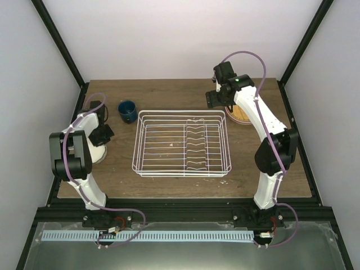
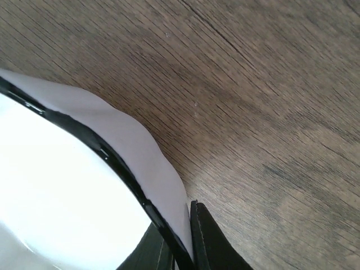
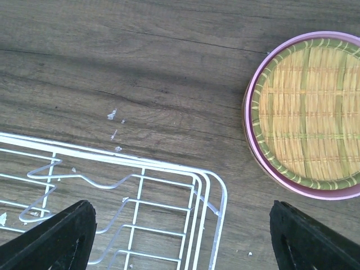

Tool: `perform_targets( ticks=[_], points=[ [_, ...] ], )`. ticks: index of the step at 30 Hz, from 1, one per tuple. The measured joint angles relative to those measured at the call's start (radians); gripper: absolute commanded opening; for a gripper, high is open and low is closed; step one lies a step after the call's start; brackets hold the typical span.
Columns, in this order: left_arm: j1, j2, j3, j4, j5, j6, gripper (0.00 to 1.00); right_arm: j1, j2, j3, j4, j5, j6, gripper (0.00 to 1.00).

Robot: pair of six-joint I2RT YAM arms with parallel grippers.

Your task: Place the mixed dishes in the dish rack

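As seen from overhead, dish rack (image 1: pixel 181 143) logged at middle of counter (image 1: pixel 169 90): white wire, wavy plate dividers along its right half. Off its far left corner, near but apart: dark blue mug (image 1: pixel 127 111), upright, mouth up. Further left, well apart from rack: cream-white bowl (image 1: pixel 97 153), mostly covered by left arm (image 1: pixel 70 154). Left jaws together on bowl's rim. In left wrist view, one dark finger (image 2: pixel 211 242) outside the wall, a second dark shape just inside, thin dark-edged rim pinched between. Bowl resting or raised: cannot tell. Just beyond rack's far right corner: stack of plates. On top, yellow-orange plate (image 3: pixel 309 109) with woven grid pattern and green ring. Beneath, pink plate (image 3: pixel 329 194), rim showing around it. Stack close beside rack, not touching. Green ring: own rim or separate plate, cannot tell. Right jaws wide apart, clamped on nothing, hanging above bare wood between rack corner and stack. Black fingertips (image 3: pixel 50 236) at lower corners of right wrist view, one over rack wires, other near stack's edge. Right arm (image 1: pixel 264 121) bent over counter's right side, hiding part of stack from overhead.
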Motion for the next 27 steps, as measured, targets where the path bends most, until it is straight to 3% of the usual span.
perform_targets(
  ticks=[10,14,22,27],
  points=[
    [0.008,-0.068,0.089,-0.011,0.193,0.004,0.0,0.0,-0.002,-0.085,0.095,-0.174,-0.01,0.9],
    [0.019,-0.121,0.182,-0.013,0.267,0.006,0.0,0.0,-0.023,-0.159,0.177,-0.284,-0.01,1.0],
    [0.119,-0.203,0.47,-0.04,0.367,0.027,0.0,0.002,-0.199,-0.413,0.429,-0.484,-0.048,1.0],
    [0.124,-0.275,0.4,0.054,0.515,-0.038,0.0,0.014,-0.243,-0.442,0.539,-0.572,-0.079,1.0]
  ],
)
